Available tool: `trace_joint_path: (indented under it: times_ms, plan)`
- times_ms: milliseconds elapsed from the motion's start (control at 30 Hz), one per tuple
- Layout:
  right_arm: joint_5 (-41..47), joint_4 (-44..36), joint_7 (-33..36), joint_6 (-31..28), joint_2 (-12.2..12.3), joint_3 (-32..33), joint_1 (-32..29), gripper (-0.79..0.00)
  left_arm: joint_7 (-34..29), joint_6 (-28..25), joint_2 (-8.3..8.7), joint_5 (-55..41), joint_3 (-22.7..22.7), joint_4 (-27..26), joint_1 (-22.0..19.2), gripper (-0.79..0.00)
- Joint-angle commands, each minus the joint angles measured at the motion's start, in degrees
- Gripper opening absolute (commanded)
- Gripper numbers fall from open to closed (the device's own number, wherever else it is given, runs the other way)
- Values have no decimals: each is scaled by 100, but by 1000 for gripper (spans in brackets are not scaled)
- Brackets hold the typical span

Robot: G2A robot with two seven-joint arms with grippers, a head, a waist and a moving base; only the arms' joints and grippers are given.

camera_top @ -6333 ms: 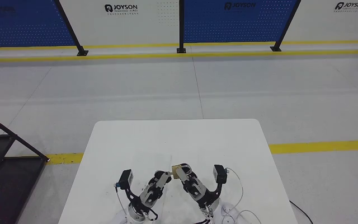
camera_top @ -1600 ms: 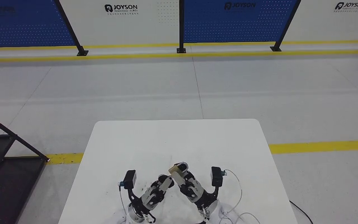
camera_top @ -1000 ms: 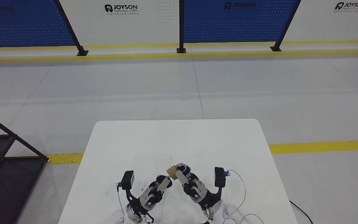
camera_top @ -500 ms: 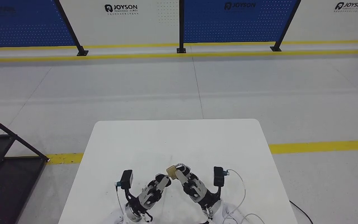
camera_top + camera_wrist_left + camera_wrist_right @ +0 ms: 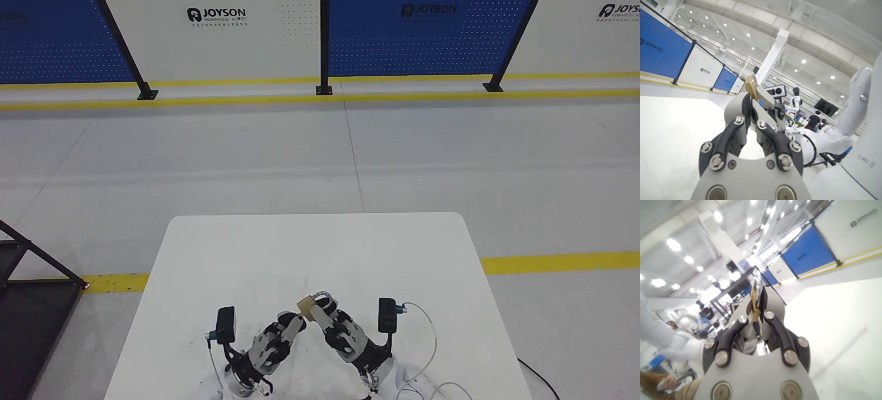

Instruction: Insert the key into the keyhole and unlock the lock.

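Observation:
A brass padlock (image 5: 306, 302) with a silver shackle (image 5: 758, 283) is held above the white table (image 5: 300, 250) near its front edge. My right gripper (image 5: 320, 310) (image 5: 757, 294) is shut on the padlock's body (image 5: 754, 303), shackle pointing away from the wrist. My left gripper (image 5: 291, 319) (image 5: 750, 99) stands close beside it, its fingers pressed together with their tips right against the padlock (image 5: 751, 87). The key is hidden between the black pads (image 5: 745, 103). Whether it sits in the keyhole cannot be seen.
White cables (image 5: 425, 335) trail off the right arm over the table's front right. A black rack (image 5: 25, 265) stands on the floor left of the table. Blue and white barrier panels (image 5: 230, 40) line the far side.
Both grippers stay together at the padlock. Over the last seconds the padlock shifted slightly to the left and tilted, with both wrists making small turns.

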Motion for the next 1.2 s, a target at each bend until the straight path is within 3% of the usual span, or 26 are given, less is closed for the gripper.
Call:
trace_joint_path:
  times_ms: [0,633,1167]
  plan:
    - [8,-7,4,11,4,-2,-4,-785,97,105,-10,144,3,13,-1,-785]
    - [19,-56,16,119,42,-13,-24,-785,1114,1591,-91,1550,88,151,-70,-785]
    - [23,-71,23,192,63,-56,-16,-785,1739,3443,-151,2574,133,339,-191,-785]
